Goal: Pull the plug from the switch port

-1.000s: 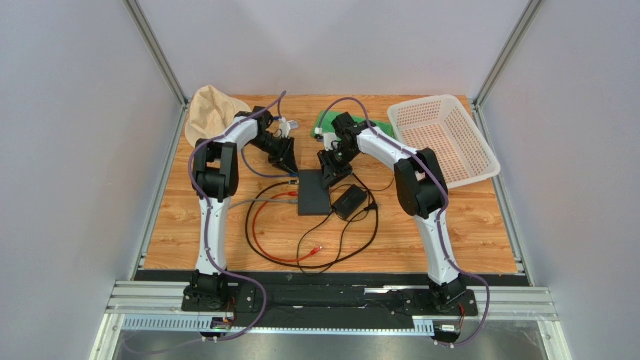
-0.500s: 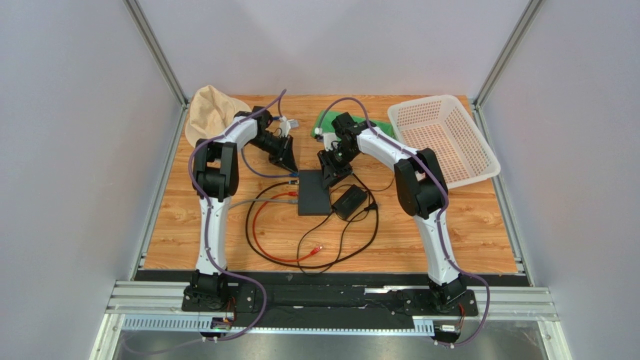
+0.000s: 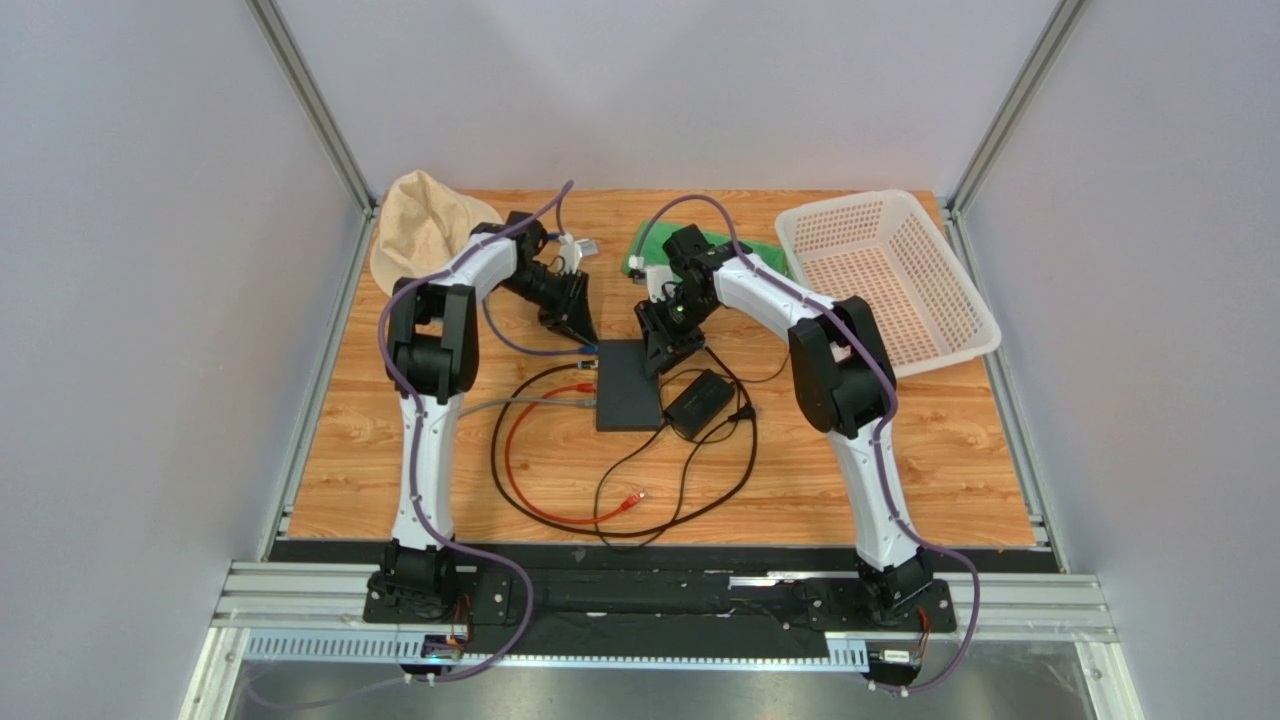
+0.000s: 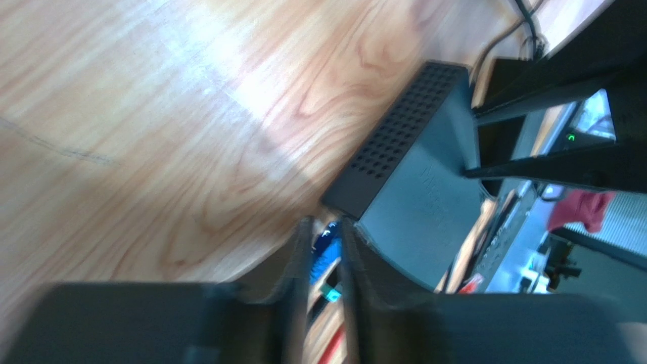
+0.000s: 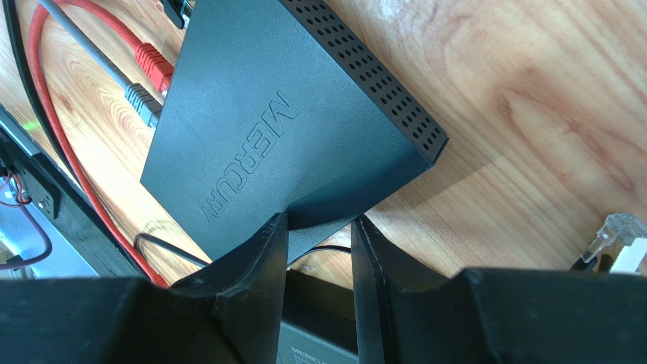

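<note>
The Mercury network switch (image 3: 627, 387), a flat black box, lies at the middle of the wooden table (image 3: 932, 465) in the top view. A black power adapter (image 3: 699, 402) sits just beside its right edge.

The left gripper (image 3: 579, 327) hangs at the switch's upper-left corner. In the left wrist view its fingers (image 4: 300, 250) stand almost together, pinched on a blue plug (image 4: 326, 246) that sits right against the corner of the switch (image 4: 418, 189). That view is blurred, so I cannot tell whether the plug is seated in the switch port. The port itself is hidden in every view.

The right gripper (image 3: 658, 357) is at the switch's upper-right corner. In the right wrist view its jaws stand partly apart and clamp that corner of the switch (image 5: 258, 129), whose lid shows the raised brand name. At the upper left of that view a red plug (image 5: 152, 57) and a grey plug (image 5: 142, 97) enter the far side of the box. A loose clear plug (image 5: 619, 227) lies at the right edge.

In the top view a red cable (image 3: 519, 450) and a black cable (image 3: 706, 480) loop below the switch. A white mesh basket (image 3: 890, 285) stands at the upper right, and a beige cloth (image 3: 418, 222) lies at the upper left.
</note>
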Available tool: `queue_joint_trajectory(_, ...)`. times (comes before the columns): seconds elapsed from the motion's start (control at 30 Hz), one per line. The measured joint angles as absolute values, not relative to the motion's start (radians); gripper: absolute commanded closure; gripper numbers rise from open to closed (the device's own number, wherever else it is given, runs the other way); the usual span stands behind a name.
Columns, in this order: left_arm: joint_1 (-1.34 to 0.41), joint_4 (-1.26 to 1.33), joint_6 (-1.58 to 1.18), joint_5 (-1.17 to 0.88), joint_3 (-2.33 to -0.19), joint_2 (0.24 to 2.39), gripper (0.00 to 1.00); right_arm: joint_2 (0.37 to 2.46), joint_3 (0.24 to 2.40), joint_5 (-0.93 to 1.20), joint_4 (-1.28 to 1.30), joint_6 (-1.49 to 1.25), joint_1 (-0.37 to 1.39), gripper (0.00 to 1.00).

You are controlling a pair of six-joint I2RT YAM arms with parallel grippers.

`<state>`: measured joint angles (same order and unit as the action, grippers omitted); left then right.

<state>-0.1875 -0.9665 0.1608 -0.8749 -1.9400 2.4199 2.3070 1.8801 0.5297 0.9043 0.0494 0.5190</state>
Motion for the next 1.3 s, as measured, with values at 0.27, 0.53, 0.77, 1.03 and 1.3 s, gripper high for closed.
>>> queue_joint_trajectory(0.27,-0.191,-0.988,0.143,-0.847,-1.925,2.408,0.56,2.304,1.877,0.524,0.917,0.054,0.521,0.64)
queue_joint_trajectory(0.53,-0.191,-0.993,0.169,-0.870,-1.925,2.409,0.60,2.303,1.876,0.523,0.917,0.054,0.521,0.64)
queue_joint_trajectory(0.77,-0.192,-1.036,0.244,-0.877,-1.959,2.433,0.65,2.300,1.872,0.522,0.917,0.057,0.522,0.63)
queue_joint_trajectory(1.03,-0.196,-1.073,0.272,-0.884,-1.972,2.444,0.67,2.300,1.872,0.523,0.932,0.061,0.524,0.64)
queue_joint_trajectory(1.3,-0.207,-1.072,0.256,-0.881,-1.968,2.444,0.88,2.300,1.871,0.522,0.949,0.066,0.525,0.64)
